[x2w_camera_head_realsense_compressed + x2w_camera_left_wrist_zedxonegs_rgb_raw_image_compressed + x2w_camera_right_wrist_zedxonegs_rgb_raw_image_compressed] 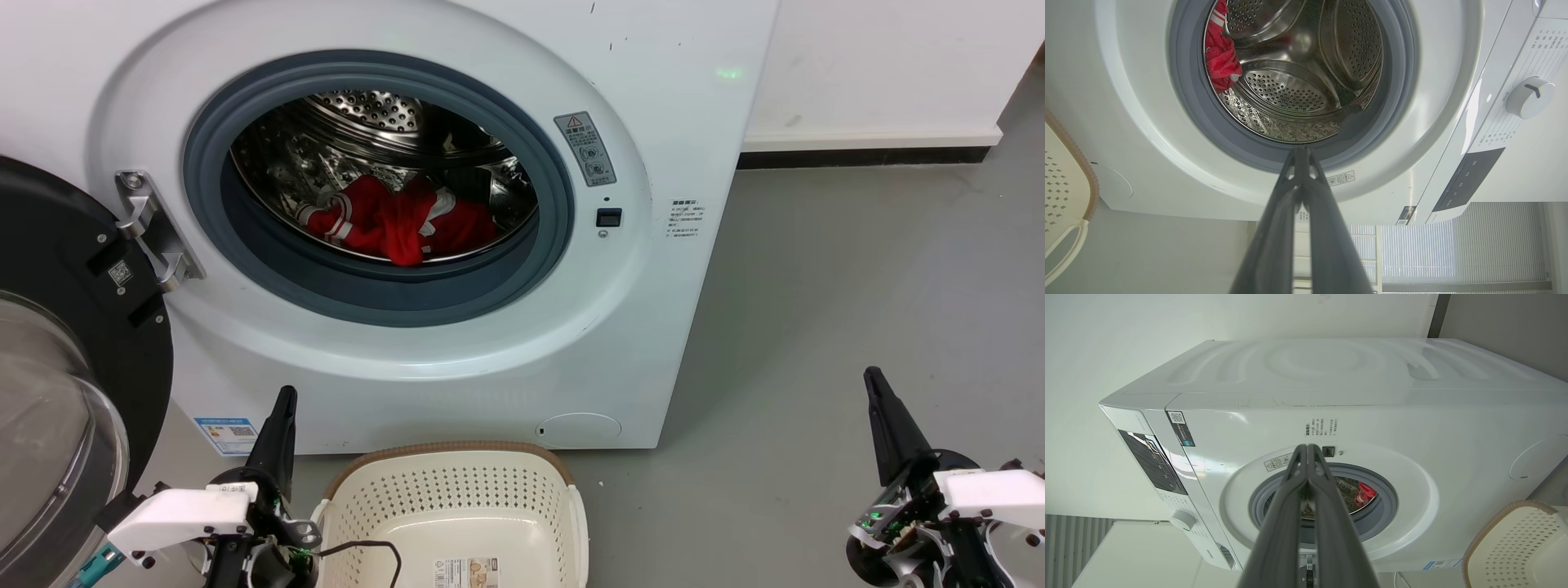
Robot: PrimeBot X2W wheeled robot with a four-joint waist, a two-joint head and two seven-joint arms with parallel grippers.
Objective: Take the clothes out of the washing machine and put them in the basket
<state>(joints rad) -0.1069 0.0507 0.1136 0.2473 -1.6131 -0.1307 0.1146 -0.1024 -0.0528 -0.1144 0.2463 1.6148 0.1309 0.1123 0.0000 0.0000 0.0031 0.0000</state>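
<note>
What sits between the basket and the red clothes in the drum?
In the head view, the washing machine front panel and its grey gasket separate the basket from the clothes.

The left gripper (285, 395) is formed of two long matte black fingers (273, 445), tapered to a narrow point. Directly behind it an angular white housing (181, 516) is fitted, studded with small dark screws (145, 560). A thin black cable (377, 545) is looped out beside the wrist, a green light (304, 559) is lit within the dark mechanism, and a teal part (96, 565) is seen furthest back. In the left wrist view the fingers are rendered dark grey, with small triangular openings just below the tips. The right gripper (872, 377) is built alike, with a white shell (989, 490) and a green glow (877, 516) behind it.
</note>
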